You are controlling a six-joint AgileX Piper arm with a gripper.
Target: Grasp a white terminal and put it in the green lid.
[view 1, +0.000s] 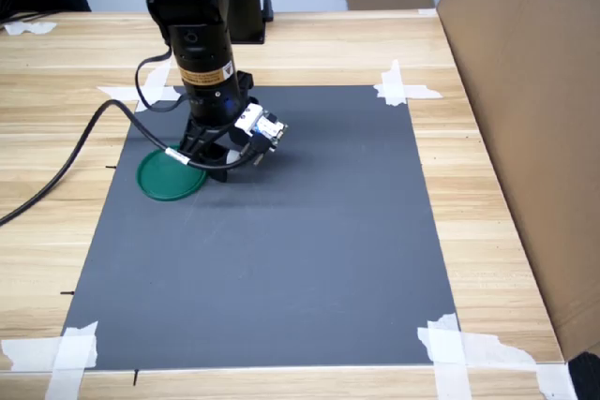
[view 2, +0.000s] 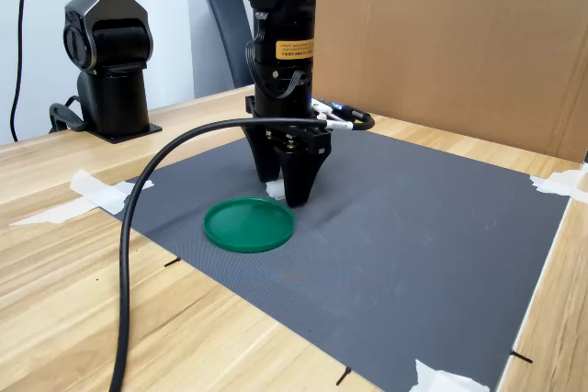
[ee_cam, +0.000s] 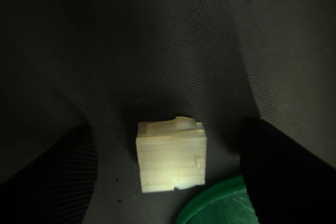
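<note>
- The white terminal [ee_cam: 170, 155] sits on the dark mat [ee_cam: 173, 40], just beside the green lid's [ee_cam: 220, 208] rim.
- The tool [view 2: 284, 192] stands over it, fingers [ee_cam: 278, 166] spread either side, apparently not touching.
- Mat taped to the wooden tabletop [view 1: 487, 194].

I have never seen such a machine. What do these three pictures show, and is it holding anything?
It is one black robot arm ending in a gripper, a two-fingered clamp. Two pictures come from cameras standing off the arm; the dark close-up comes from a camera on its wrist, looking down between the fingers. A grey mat is taped onto a wooden table. On the mat lie a green lid and, just beside it, a small white terminal. The jaws stand open on either side of the terminal, so nothing is held yet.
</note>
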